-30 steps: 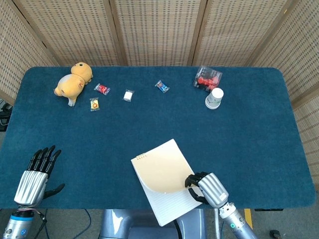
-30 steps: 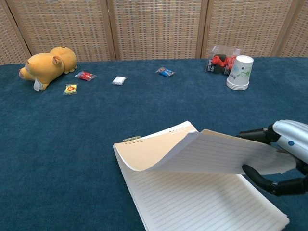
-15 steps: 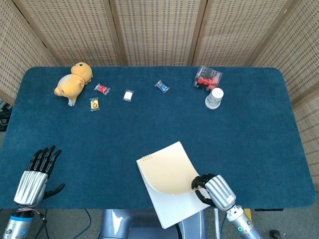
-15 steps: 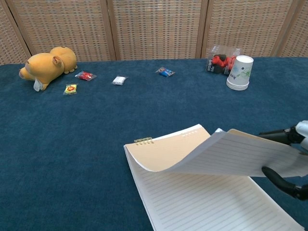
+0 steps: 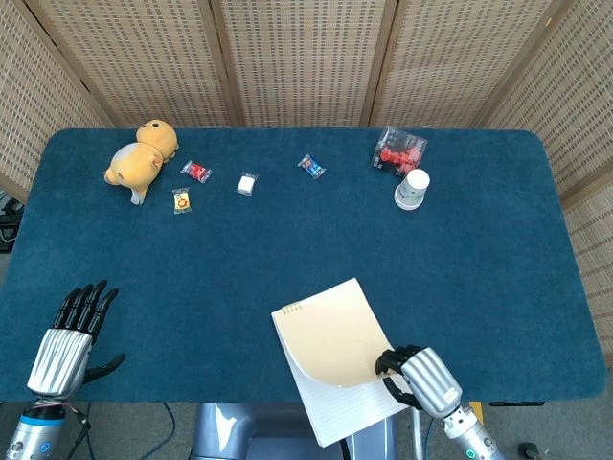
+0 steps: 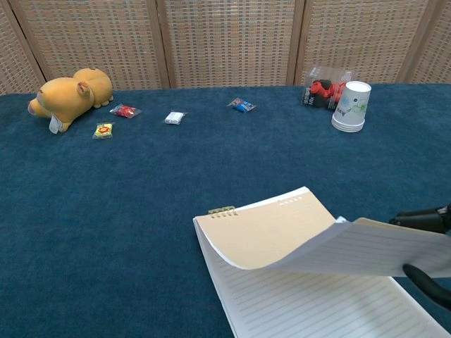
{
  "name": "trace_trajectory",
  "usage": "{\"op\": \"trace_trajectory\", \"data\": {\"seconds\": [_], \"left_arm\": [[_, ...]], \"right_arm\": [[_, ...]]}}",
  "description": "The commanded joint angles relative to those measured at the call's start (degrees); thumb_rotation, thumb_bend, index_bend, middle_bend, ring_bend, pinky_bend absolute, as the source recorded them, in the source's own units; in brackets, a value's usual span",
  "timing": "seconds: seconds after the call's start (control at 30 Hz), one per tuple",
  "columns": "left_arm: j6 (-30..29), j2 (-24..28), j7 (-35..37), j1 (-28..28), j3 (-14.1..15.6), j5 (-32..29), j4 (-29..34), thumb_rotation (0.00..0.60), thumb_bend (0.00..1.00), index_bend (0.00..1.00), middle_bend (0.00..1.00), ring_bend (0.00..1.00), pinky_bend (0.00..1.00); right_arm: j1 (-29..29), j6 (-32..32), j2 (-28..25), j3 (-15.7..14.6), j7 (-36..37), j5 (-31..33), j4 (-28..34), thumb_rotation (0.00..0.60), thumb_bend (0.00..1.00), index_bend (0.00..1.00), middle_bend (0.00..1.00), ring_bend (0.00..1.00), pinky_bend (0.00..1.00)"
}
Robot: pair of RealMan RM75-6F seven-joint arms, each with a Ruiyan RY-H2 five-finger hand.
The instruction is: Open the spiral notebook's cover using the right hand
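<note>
The spiral notebook (image 5: 335, 355) (image 6: 282, 232) lies at the table's near edge, right of centre, its lower part hanging past the edge. Its tan cover is lifted and curled over the lined pages (image 6: 331, 310). My right hand (image 5: 421, 376) (image 6: 428, 246) pinches the cover's lower right corner, with dark fingers above and below the raised sheet. My left hand (image 5: 72, 335) is held open above the table's near left corner, fingers spread, holding nothing; only the head view shows it.
A yellow plush toy (image 5: 140, 159) lies far left. Small wrapped candies (image 5: 195, 172) (image 5: 247, 183) (image 5: 310, 166) are strewn along the far side. A white paper cup (image 5: 412, 190) and a clear pack with red pieces (image 5: 399, 150) stand far right.
The right hand has drawn back toward the near right edge, still holding the cover. The whole notebook has slid with it, to the right and nearer. The left hand has stayed still.
</note>
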State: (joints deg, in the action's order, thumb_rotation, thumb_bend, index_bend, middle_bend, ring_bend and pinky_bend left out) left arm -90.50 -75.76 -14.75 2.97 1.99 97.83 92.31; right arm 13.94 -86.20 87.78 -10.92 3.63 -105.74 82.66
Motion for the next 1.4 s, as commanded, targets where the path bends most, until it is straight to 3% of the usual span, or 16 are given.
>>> {"op": "trace_trajectory", "data": {"seconds": [0.03, 0.37, 0.67, 0.93, 1.27, 1.4], "left_arm": [[-0.02, 0.01, 0.01, 0.0, -0.01, 0.02, 0.01, 0.6, 0.0, 0.0, 0.0, 0.0, 0.05], [-0.06, 0.02, 0.05, 0.01, -0.04, 0.11, 0.04, 0.6, 0.0, 0.0, 0.0, 0.0, 0.05], [0.1, 0.04, 0.25, 0.15, -0.2, -0.03, 0.03, 0.6, 0.0, 0.0, 0.0, 0.0, 0.05], [0.68, -0.02, 0.56, 0.36, -0.41, -0.72, -0.18, 0.6, 0.0, 0.0, 0.0, 0.0, 0.05], [1.14, 0.06, 0.49, 0.59, -0.7, -1.36, 0.17, 0.6, 0.0, 0.0, 0.0, 0.0, 0.05], [1.3, 0.18, 0.75, 0.76, -0.78, -1.41, 0.22, 0.6, 0.0, 0.0, 0.0, 0.0, 0.05]], "right_arm": [[-0.16, -0.01, 0.05, -0.07, 0.19, -0.22, -0.11, 0.6, 0.79, 0.69, 0.71, 0.6, 0.69], [-0.69, -0.46, -0.43, -0.08, 0.19, -1.37, 0.24, 0.6, 0.79, 0.69, 0.71, 0.6, 0.69], [1.48, 1.39, -1.8, 3.24, -0.11, -0.31, 3.4, 0.6, 0.79, 0.69, 0.71, 0.6, 0.69], [5.94, 5.17, -4.17, 8.95, -3.45, 1.31, 8.69, 0.6, 0.79, 0.69, 0.71, 0.6, 0.69], [14.03, 13.45, -6.42, 20.01, -8.18, 8.88, 13.64, 0.6, 0.79, 0.69, 0.71, 0.6, 0.69], [16.54, 16.24, -6.75, 23.11, -10.08, 12.02, 14.39, 0.6, 0.79, 0.69, 0.71, 0.6, 0.69]]}}
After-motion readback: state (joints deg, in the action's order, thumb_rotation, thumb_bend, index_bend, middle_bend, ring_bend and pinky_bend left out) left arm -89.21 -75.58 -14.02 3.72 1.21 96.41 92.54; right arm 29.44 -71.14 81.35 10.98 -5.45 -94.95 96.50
